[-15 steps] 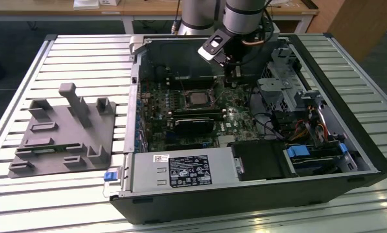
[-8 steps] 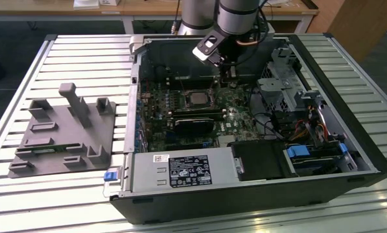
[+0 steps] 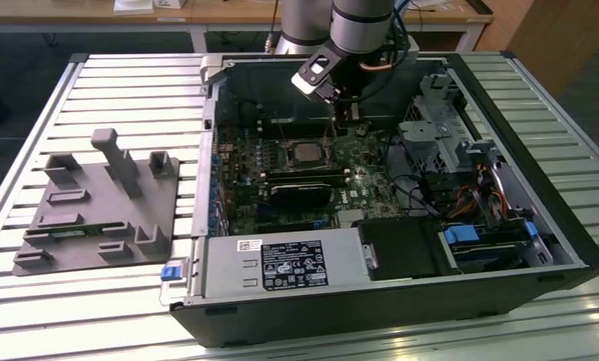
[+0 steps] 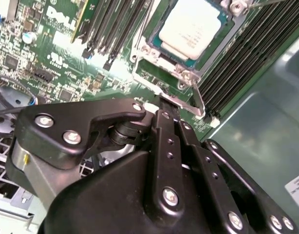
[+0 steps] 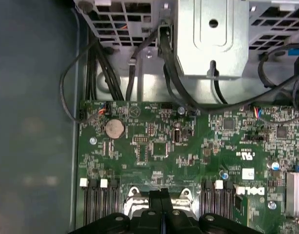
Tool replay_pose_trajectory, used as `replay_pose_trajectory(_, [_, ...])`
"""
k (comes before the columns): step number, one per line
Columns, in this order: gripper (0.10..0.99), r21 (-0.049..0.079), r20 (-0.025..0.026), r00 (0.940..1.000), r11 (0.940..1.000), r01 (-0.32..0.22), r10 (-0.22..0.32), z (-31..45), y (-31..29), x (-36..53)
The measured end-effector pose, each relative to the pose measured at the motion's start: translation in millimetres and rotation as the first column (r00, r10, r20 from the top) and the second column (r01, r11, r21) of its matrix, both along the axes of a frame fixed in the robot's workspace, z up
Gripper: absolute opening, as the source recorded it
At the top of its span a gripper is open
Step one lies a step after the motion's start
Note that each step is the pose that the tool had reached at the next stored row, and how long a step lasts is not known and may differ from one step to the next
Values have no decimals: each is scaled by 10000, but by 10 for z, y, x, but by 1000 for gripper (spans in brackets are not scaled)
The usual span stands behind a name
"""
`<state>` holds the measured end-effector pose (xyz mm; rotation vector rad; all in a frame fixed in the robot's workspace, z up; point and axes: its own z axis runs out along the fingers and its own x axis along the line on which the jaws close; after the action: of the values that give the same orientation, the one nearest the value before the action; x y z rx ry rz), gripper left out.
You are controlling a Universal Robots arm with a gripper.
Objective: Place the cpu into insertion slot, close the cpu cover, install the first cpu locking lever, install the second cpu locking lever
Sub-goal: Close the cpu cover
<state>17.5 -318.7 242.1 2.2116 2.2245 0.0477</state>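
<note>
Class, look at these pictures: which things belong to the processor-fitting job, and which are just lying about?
Job in hand:
chip, already seated
metal cover frame around the chip
locking lever
gripper, close to the lever

Just lying about:
grey holder outside the case
power supply box
coin battery
cables

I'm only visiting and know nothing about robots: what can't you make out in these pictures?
- Second wrist view: the cpu and cpu cover hide the insertion slot beneath them.
- Second wrist view: the black body of the pincer hides whether it touches the locking lever.
- First wrist view: the pincer and the picture's edge cut off most of the cpu cover.
- Exterior view: any locking lever by the cpu is too small to judge.
</note>
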Motion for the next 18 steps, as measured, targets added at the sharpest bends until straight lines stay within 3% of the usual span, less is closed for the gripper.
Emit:
replay_pose_trajectory(13, [106, -2, -3, 10000, 10000, 0, 0, -47, 0, -116])
replay_pose_trajectory(18, [106, -1, -5, 10000, 10000, -1, 1, -93, -3, -220])
